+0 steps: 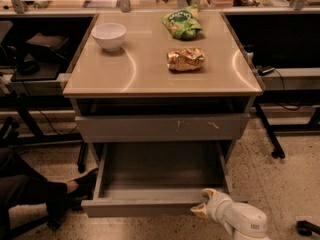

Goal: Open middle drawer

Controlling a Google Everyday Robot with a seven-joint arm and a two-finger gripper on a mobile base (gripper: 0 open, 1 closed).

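Observation:
The middle drawer [140,208] is a wide shallow grey drawer with a plain, unmarked front. It stands pulled well out near the floor, and its bare inside [160,171] shows. Above it is a larger grey front with pale scratch marks [162,128], which is pushed in. There is no front in the dark gap under the top. My gripper [202,207], pale on a white arm [240,220], is at the right end of the open drawer's front, touching its edge.
On the cabinet top [150,74] are a white bowl [109,35], a green chip bag [183,23] and a gold snack bag [186,59]. A person's dark leg and shoe [47,194] lie at the drawer's left. Table legs and cables flank both sides.

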